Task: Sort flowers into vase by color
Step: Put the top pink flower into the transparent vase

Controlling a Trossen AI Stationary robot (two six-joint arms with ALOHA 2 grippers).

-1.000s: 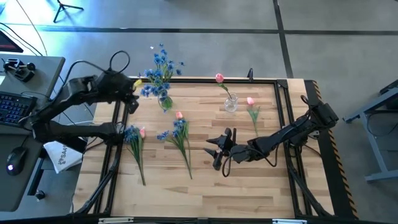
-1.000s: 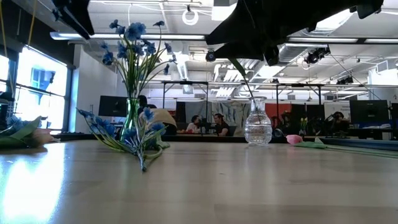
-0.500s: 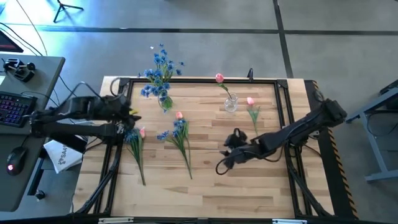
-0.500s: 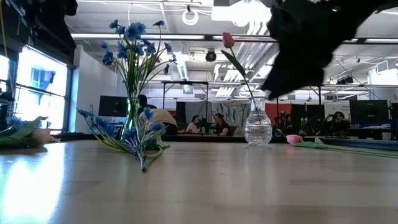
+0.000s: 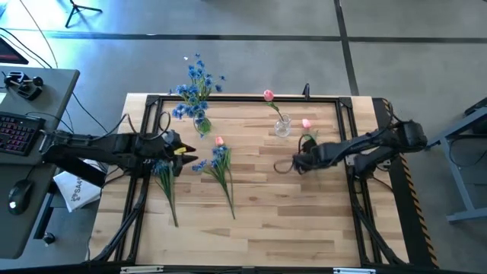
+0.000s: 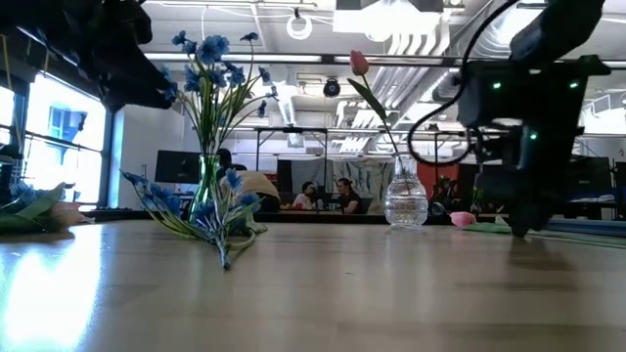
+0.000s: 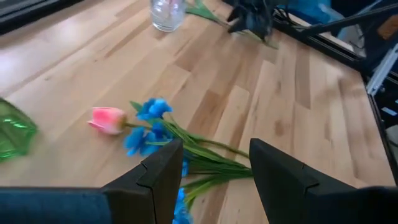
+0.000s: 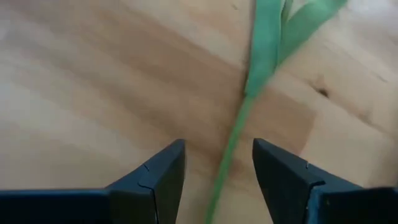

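Note:
A green vase [image 5: 201,123] holds blue flowers, and a clear vase [image 5: 282,126] holds one pink tulip [image 5: 268,95]. Three lots lie flat on the table: a blue-and-pink bunch [image 5: 164,171] at the left, a blue bunch with a pink bud [image 5: 221,164] in the middle, and a single pink flower [image 5: 308,131] at the right. My left gripper [image 5: 190,158] is open just left of the middle bunch; its stems [image 7: 211,163] show between the fingers. My right gripper [image 5: 295,162] is open and low over the single flower's stem [image 8: 231,146], one finger on either side.
A black frame [image 5: 243,98] runs along the table's edges. The clear vase [image 6: 404,200] stands just beyond the right gripper [image 6: 518,220]. Bare wood lies along the near half of the table [image 5: 289,228]. A desk with a keyboard [image 5: 19,129] stands left of the table.
My left gripper has swung away from the green vase, toward the near edge and rightward, coming down beside the middle bunch. My right gripper has moved from the table's middle toward the right and far side, dropping low over the single pink flower's stem. No flower has moved.

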